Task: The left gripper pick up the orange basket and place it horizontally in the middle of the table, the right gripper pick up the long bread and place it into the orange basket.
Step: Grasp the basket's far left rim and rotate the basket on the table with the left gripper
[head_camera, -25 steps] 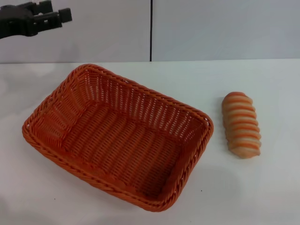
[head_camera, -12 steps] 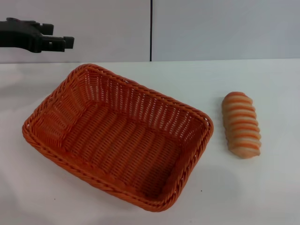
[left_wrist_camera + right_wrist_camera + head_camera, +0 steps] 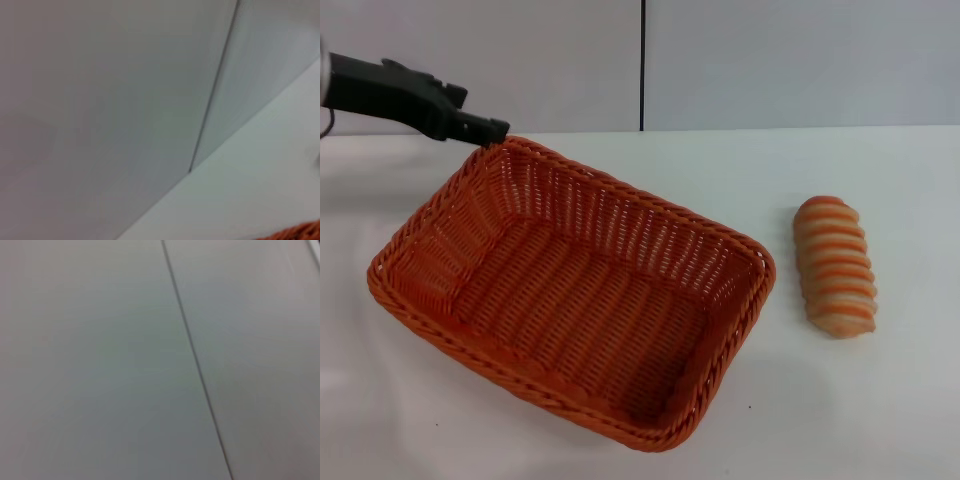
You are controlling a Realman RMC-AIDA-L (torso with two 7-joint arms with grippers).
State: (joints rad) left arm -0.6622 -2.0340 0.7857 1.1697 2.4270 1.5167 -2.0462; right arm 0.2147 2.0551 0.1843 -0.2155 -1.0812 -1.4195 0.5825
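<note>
The left gripper (image 3: 490,129) is reaching in from the left side of the head view, its tip sitting right at the far corner of the orange basket (image 3: 570,290), at or just above the braided rim; whether it is touching the wicker cannot be told. The fingers are showing as 2 dark tips with a gap between them, so the jaws are open, and nothing appears to be held. The basket is lying skewed on the table (image 3: 880,400), its long axis running diagonally from the far left toward the near middle, and it is sitting left of centre. The long bread (image 3: 834,264) is lying on the table to the right of the basket, apart from it and pointing roughly away from the robot. The right gripper is not showing in any view; its wrist camera is taking in only pale wall with 1 dark seam. The left wrist view is showing wall, table edge and a sliver of orange rim (image 3: 295,233). Judging by its open weave, the basket is probably light and fairly stiff, with a rough rim that should give good purchase; pinching the rim and wall at this corner looks workable, though lifting from 1 corner is likely to let it swing or tilt.
</note>
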